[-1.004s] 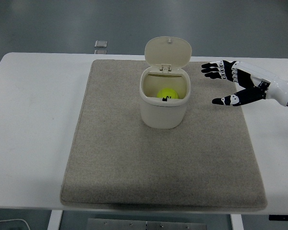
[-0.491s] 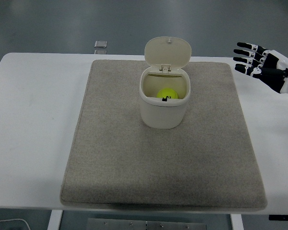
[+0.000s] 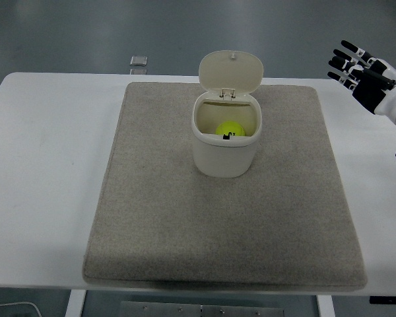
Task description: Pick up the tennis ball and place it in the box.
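A yellow-green tennis ball (image 3: pixel 230 128) lies inside the cream box (image 3: pixel 225 156), a small bin whose hinged lid (image 3: pixel 230 71) stands up at the back. The box sits on the grey mat (image 3: pixel 185 218), a little behind its middle. My right hand (image 3: pixel 358 69) is raised at the far right edge, above the table's back right corner, well away from the box. Its fingers (image 3: pixel 344 63) are spread and hold nothing. The left arm does not show.
The white table (image 3: pixel 46 172) extends past the mat on both sides. A small grey square object (image 3: pixel 138 61) lies at the table's back edge, left of the box.
My right hand has drawn back from beside the box, moving right and up to the picture's edge. The ball and box have stayed put.
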`<action>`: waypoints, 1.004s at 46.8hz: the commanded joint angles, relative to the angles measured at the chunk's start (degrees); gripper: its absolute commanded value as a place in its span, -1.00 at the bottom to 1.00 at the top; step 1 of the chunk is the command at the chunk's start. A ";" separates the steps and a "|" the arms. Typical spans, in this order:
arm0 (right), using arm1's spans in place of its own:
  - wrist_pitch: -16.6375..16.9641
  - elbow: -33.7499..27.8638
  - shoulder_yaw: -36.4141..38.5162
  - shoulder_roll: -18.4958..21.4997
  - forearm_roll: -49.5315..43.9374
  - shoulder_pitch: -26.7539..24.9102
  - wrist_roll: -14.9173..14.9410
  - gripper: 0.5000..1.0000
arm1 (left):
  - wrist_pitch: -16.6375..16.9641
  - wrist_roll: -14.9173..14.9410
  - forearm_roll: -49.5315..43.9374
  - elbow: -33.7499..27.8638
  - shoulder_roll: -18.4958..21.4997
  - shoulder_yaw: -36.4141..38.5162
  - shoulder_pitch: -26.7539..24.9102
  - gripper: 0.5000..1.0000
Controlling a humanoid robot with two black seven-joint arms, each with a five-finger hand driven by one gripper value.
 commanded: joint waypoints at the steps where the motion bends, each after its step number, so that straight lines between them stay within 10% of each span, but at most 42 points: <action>1: -0.03 -1.89 0.08 1.87 -0.09 0.00 -1.22 0.64 | 0.00 0.06 0.00 0.00 0.00 0.00 0.00 0.97; 47: 0.41 -2.69 1.83 2.31 0.08 1.06 -0.96 0.65 | 0.00 -0.03 0.00 0.00 0.00 0.00 0.00 0.97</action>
